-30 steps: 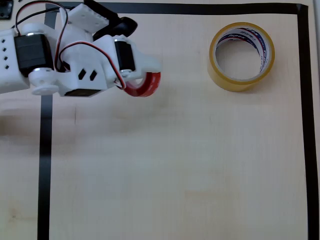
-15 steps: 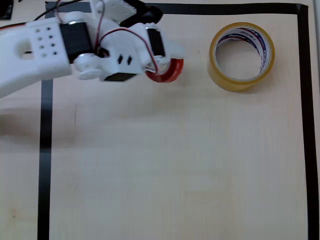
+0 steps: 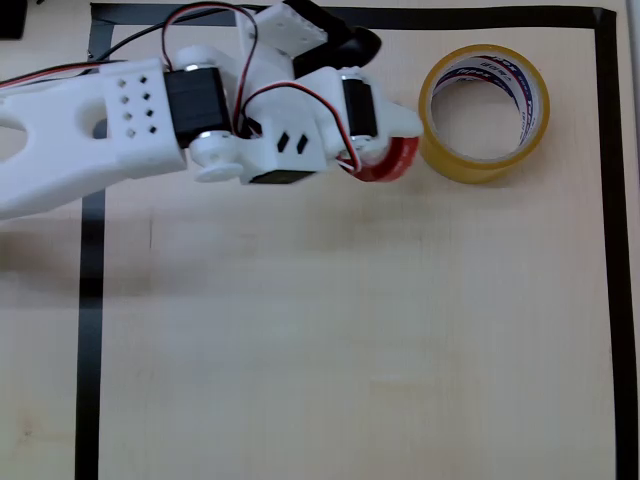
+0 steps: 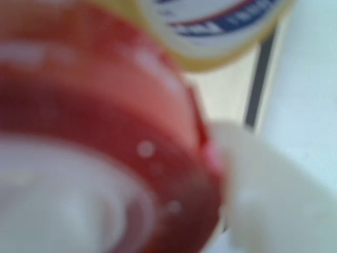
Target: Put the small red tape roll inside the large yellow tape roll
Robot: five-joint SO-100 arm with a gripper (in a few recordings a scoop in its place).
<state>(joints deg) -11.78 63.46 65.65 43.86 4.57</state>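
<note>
My white gripper (image 3: 385,150) is shut on the small red tape roll (image 3: 393,162), which pokes out from under the fingers just left of the large yellow tape roll (image 3: 484,112). The yellow roll lies flat at the table's upper right, its white core printed with red and blue marks. In the wrist view the red roll (image 4: 105,121) looms blurred and very close, with a white finger (image 4: 263,190) pressed on its right side and the yellow roll's core (image 4: 210,26) at the top.
Black tape (image 3: 612,250) marks a rectangle on the pale wooden table (image 3: 350,350). The white arm (image 3: 120,130) reaches in from the left across the upper part. Open tabletop spreads below the arm and the yellow roll.
The arm has carried the red roll rightward across the top of the table, from far left of the yellow roll to right beside it.
</note>
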